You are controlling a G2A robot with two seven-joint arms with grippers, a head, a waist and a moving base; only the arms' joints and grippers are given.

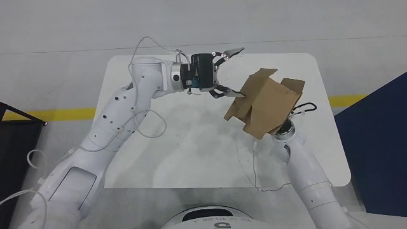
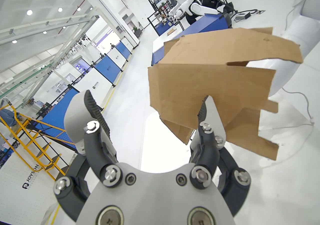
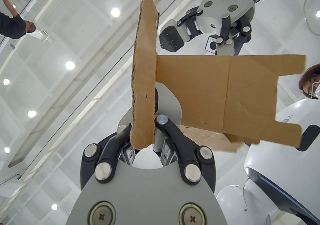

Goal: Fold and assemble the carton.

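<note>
The right tool [image 3: 152, 111] is clamped shut on one flap of the carton [image 3: 200, 91] and holds it up off the bench [image 1: 159, 159]. The left tool [image 1: 236, 72] gapes wide and empty, one finger right at the carton's near edge; whether it touches, I can't tell. I'd call the job early: the body is partly opened out, but the flaps stick out loose and none is folded in. The long axis seems to run slantwise from the left tool's mouth away over the right tool.

The raised carton [image 1: 270, 102] bars the table's [image 1: 191, 152] right side, just beside the left tool [image 1: 236, 72]; the tabletop's near middle lies bare.
</note>
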